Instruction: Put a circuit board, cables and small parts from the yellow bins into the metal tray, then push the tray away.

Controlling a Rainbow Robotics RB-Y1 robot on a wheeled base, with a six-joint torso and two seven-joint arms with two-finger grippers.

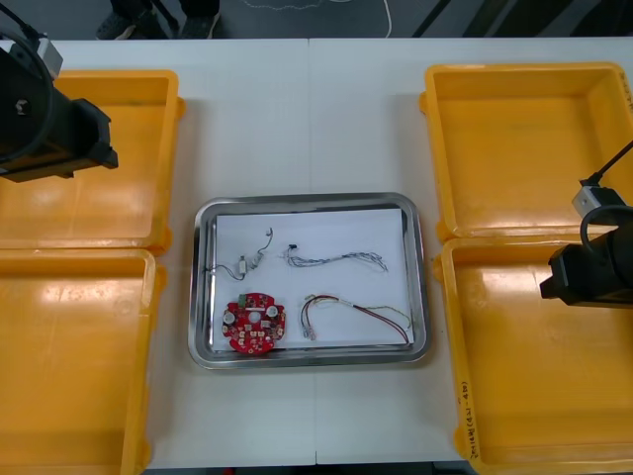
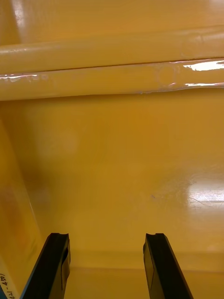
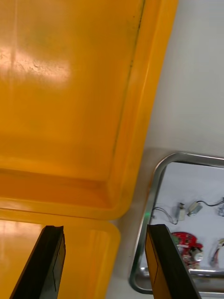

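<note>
Your tray (image 1: pixel 310 203) holds: board (image 1: pixel 253 323), near-left corner; red-yellow cable (image 1: pixel 356 315) beside it; twisted cable (image 1: pixel 336 259), centre; two small metal parts (image 1: pixel 242 265) left of that. Left gripper (image 3: pixel 105 227): spread, empty, over far left bin (image 1: pixel 119 198). Right gripper (image 2: pixel 106 236): spread, empty, over near right bin (image 1: pixel 514 376).

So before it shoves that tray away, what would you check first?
1. Red circuit board lies inside the metal tray: ok.
2. Blue and white cable and red and yellow cable lie inside the rim, nothing hanging over: ok.
3. Small metal parts are in the tray: ok.
4. Left pincer is open and holds nothing, above the far left yellow bin: ok.
5. Right pincer is open and holds nothing, above the near right yellow bin: ok.
6. Table beyond the tray has nothing in the way: ok.
</note>
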